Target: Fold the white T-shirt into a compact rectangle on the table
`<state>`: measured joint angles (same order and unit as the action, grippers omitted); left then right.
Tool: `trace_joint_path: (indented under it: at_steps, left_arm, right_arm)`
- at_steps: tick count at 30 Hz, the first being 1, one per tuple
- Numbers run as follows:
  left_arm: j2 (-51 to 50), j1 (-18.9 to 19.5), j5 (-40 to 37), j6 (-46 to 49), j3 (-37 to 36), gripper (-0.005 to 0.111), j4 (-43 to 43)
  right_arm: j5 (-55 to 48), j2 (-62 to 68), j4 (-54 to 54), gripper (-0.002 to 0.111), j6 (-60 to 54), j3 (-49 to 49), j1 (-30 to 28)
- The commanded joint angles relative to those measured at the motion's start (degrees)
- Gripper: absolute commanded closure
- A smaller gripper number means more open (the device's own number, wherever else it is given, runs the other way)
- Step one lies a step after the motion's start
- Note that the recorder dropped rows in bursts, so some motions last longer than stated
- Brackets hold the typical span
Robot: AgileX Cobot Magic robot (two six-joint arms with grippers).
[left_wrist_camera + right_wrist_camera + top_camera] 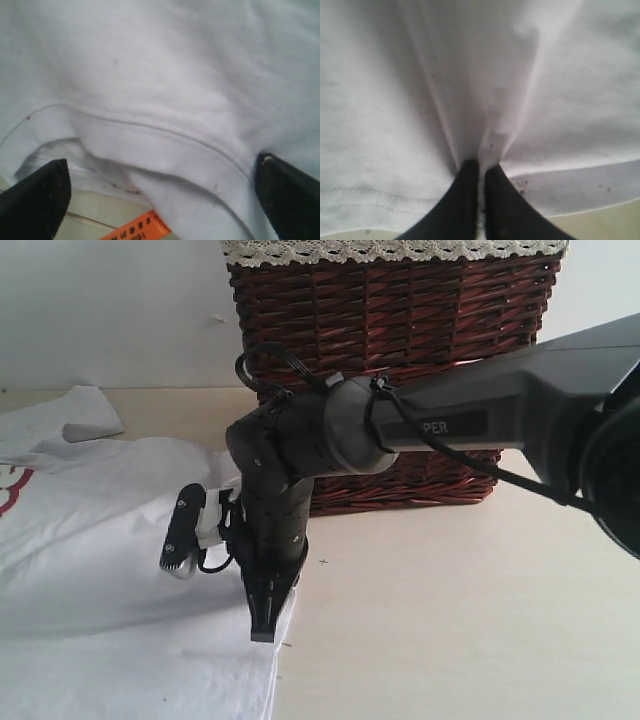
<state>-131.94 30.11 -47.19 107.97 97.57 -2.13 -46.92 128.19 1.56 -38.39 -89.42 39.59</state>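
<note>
Right gripper (pixel 481 167) is clamped shut on the white T-shirt (pixel 110 540) at its edge.
Left gripper (pixel 162 200) gapes empty over the collar (pixel 165 140); the shirt stretches leftward across the table (pixel 450 620).

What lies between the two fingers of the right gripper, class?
A pinched ridge of the white T-shirt lies there, and the right gripper is shut on it. The right wrist view shows this.
</note>
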Motion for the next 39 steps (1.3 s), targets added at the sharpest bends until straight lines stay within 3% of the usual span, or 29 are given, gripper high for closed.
trace_joint_path:
  at_steps: [1,33,39]
  left_arm:
    - [-1.93,-0.10,2.32,-0.46,-0.44,0.011,2.81]
    - [-1.93,0.12,2.43,-0.46,-0.44,0.011,2.81]
    - [-2.08,0.12,1.71,-7.89,-0.44,0.011,2.81]
  right_arm:
    - [-3.07,-1.44,-2.22,0.108,-2.49,0.84,1.90]
    - [-2.39,-1.68,-2.89,0.108,-2.49,0.84,2.03]
    - [-2.28,-1.68,-2.89,0.108,-2.49,0.84,2.03]
